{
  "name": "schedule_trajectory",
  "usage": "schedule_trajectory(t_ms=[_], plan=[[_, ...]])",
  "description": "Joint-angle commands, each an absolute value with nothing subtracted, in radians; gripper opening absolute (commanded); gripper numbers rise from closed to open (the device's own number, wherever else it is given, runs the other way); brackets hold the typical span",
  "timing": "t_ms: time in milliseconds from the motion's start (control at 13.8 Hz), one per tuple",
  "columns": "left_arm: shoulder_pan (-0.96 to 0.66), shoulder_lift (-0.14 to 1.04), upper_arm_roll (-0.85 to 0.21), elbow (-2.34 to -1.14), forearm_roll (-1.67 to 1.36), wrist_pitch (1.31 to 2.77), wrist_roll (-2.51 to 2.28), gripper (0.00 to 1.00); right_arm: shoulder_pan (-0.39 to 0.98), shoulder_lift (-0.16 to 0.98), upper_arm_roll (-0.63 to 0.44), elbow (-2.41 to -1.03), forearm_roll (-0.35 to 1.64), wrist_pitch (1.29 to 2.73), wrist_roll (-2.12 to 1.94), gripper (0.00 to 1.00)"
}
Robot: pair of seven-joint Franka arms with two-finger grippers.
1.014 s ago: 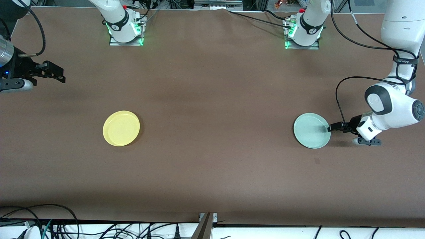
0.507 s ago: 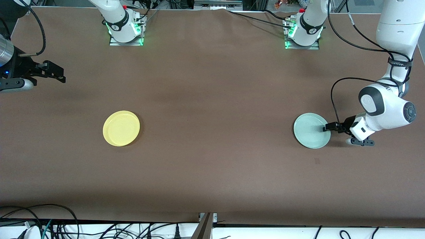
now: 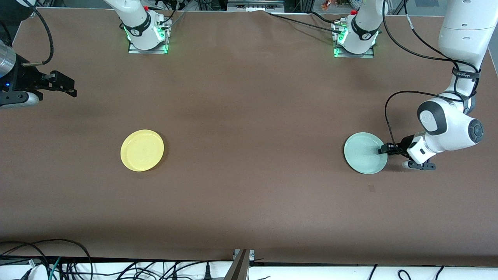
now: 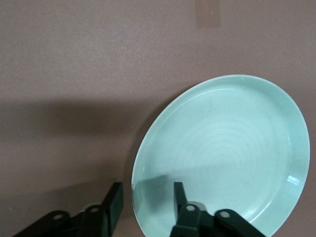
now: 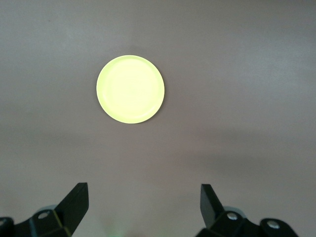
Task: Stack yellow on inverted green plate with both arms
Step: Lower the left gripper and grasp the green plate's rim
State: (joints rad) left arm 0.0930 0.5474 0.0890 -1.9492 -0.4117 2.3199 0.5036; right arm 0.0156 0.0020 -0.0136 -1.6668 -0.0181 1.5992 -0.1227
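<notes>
- Front view, counter (image 3: 249, 116): brown surface carrying two plates, well apart, at about the same distance from the front camera.
- Green plate (image 3: 365, 158): pale mint, lying rim up and flat on the counter toward the left arm's end.
- Yellow plate (image 3: 142, 150): lying rim up and flat on the counter toward the right arm's end, apart from both grippers.
- Left gripper (image 3: 383, 151): low at the edge of the green plate on the side toward the left arm's end of the counter. In the left wrist view the left gripper (image 4: 144, 200) straddles the rim of the green plate (image 4: 222, 153), one finger (image 4: 180, 197) over the plate's inside, the other finger (image 4: 112, 205) outside over the counter. Jaws are parted around the rim with a gap on each side; nothing is clamped.
- Right gripper (image 3: 70, 87): up in the air over bare counter at the right arm's end; this arm waits. In the right wrist view the right gripper (image 5: 143, 202) is spread wide and empty, with the yellow plate (image 5: 130, 89) well apart from it.
</notes>
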Motion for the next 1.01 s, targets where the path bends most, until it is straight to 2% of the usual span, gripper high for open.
schedule_trajectory(t_ms=[0, 434, 507, 579, 796, 941], plan=[[0.081, 0.546, 0.097, -1.960, -0.445, 2.338, 0.543, 0.42, 0.020, -0.003, -0.005, -1.654, -0.029, 1.585, -0.123, 1.00], [0.081, 0.557, 0.097, -1.960, -0.442, 2.352, 0.545, 0.41, 0.020, -0.003, -0.005, -1.654, -0.029, 1.585, -0.123, 1.00], [0.081, 0.557, 0.097, -1.960, -0.442, 2.350, 0.545, 0.35, 0.020, -0.003, -0.005, -1.654, -0.029, 1.585, -0.123, 1.00], [0.081, 0.557, 0.097, -1.960, -0.440, 2.352, 0.546, 0.22, 0.018, -0.003, -0.006, -1.654, -0.029, 1.585, -0.123, 1.00], [0.081, 0.560, 0.097, -1.960, -0.440, 2.352, 0.546, 0.00, 0.018, -0.002, -0.006, -1.654, -0.029, 1.585, -0.123, 1.00], [0.081, 0.561, 0.097, -1.959, -0.437, 2.352, 0.546, 0.00, 0.018, -0.002, -0.006, -1.654, -0.029, 1.585, -0.123, 1.00]])
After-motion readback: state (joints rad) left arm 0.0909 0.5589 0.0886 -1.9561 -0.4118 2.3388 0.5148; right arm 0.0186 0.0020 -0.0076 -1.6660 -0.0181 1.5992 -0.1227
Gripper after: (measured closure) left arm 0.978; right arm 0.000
